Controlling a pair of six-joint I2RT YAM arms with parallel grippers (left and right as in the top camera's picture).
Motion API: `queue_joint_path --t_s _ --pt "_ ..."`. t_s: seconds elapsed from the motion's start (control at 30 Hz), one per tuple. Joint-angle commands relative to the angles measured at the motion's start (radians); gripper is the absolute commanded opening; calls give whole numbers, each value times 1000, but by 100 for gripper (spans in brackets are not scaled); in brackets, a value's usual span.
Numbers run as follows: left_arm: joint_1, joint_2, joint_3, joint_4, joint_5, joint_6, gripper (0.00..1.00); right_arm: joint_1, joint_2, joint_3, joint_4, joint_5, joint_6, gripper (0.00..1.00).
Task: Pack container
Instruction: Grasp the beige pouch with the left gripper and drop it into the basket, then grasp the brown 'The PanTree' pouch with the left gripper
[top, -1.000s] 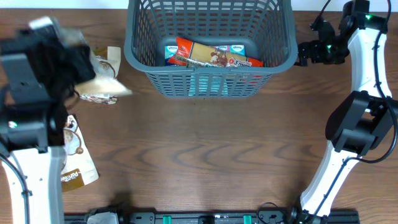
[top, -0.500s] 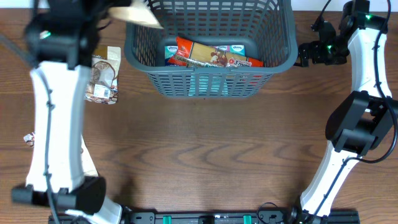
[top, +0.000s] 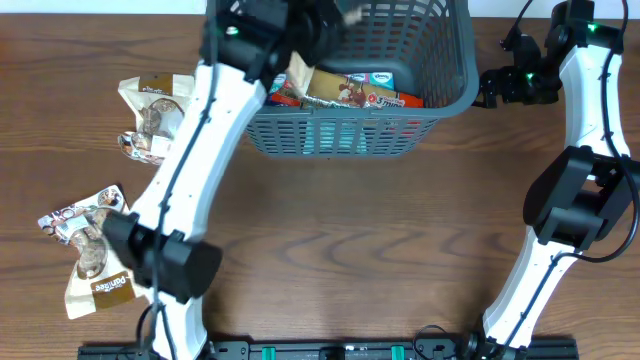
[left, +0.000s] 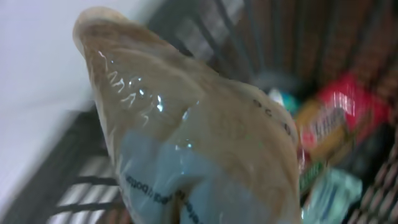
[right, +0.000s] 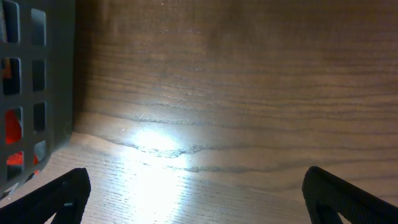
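Note:
The container (top: 340, 138), a grey-blue slotted basket, stands at the back middle of the table. Inside it lie a red-orange packet (top: 350, 90) and teal packets (top: 386, 78). My left gripper (top: 312, 35) hangs over the basket's left part, shut on a tan, partly clear packet (top: 298, 72). In the left wrist view that packet (left: 205, 143) fills the frame and hides the fingers, with the basket's lattice wall (left: 236, 31) behind it. My right gripper (right: 196, 205) stands open and holds nothing, low over the wood just right of the basket wall (right: 31, 81).
Two brown-and-white packets lie on the table's left side, one (top: 150, 115) near the basket's left wall and one (top: 90, 250) nearer the front. My left arm (top: 190, 170) stretches diagonally from the front left up to the basket.
My left arm has swung from the table's left side up and rightward over the basket, carrying the tan packet. The right arm has not moved.

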Motion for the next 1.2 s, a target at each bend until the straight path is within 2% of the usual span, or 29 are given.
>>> queue_joint_path --t_s 0.0,0.03,0.13,0.27,0.5,0.53,0.7,0.8,0.83,1.07,1.17 --pt "12 70 31 -36 14 211 16 7 -4 -5 -9 1 5 99" --pt "13 91 31 -50 14 211 24 7 -4 -5 -12 1 5 99" --pt "13 121 31 -83 14 210 35 7 -4 -5 -23 1 5 99" --pt "13 108 32 -117 9 210 57 7 -4 -5 -32 1 5 99" --pt "13 -57 32 -127 -58 169 85 8 -4 -5 -35 0 5 99" --pt "14 -94 32 -126 -76 167 100 7 -4 -5 -35 0 5 99" --pt "39 -249 32 -116 -220 69 99 7 -4 -5 -34 1 5 99" --pt "92 -309 32 -121 -319 -60 99 8 -4 -5 -33 0 5 99" --pt "126 -327 32 -132 -351 -138 99 8 -4 -5 -34 0 5 99" --pt "389 -328 31 -312 -360 -513 99 7 -4 -5 -34 1 -4 99" --pt "500 -281 23 -366 -359 -587 99 7 -4 -5 -34 0 -10 99"
